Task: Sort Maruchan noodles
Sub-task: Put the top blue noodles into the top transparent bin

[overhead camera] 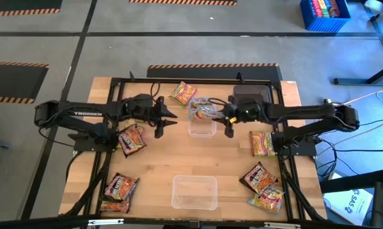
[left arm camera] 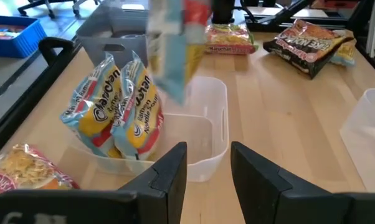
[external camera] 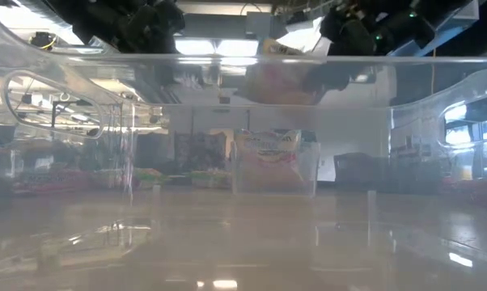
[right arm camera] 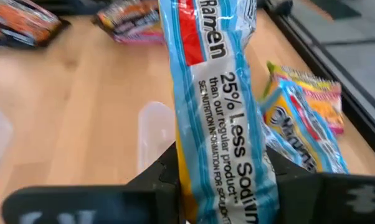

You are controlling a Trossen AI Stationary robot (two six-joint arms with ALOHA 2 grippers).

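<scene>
My right gripper [overhead camera: 221, 116] is shut on a pale blue-orange Maruchan packet [right arm camera: 218, 118], held above the far clear tub [overhead camera: 202, 129]. Two more pale blue packets [left arm camera: 116, 109] stand on edge inside that tub, leaning on its wall. My left gripper [left arm camera: 209, 171] is open and level, just left of the tub, touching nothing. Other packets lie flat on the table: a yellow one [overhead camera: 183, 93], maroon ones [overhead camera: 132, 138] [overhead camera: 120, 187] [overhead camera: 258, 177] and a yellow-green one [overhead camera: 263, 143]. My right gripper pinches the pale blue packet between its two fingers [right arm camera: 159, 177], across the packet's lower part [right arm camera: 228, 186]. The packet is lifted clear above the tub and stands edge-on, reaching out past the fingertips. In the left wrist view it hangs over the tub [left arm camera: 175, 50].
A second clear tub [overhead camera: 194, 193] sits at the near edge, and the low view looks through its wall. A dark grey tray [overhead camera: 252, 95] lies at the far right. More packets lie at the near left [overhead camera: 115, 205] and near right [overhead camera: 268, 200]. The black frame [overhead camera: 115, 83] borders the table.
</scene>
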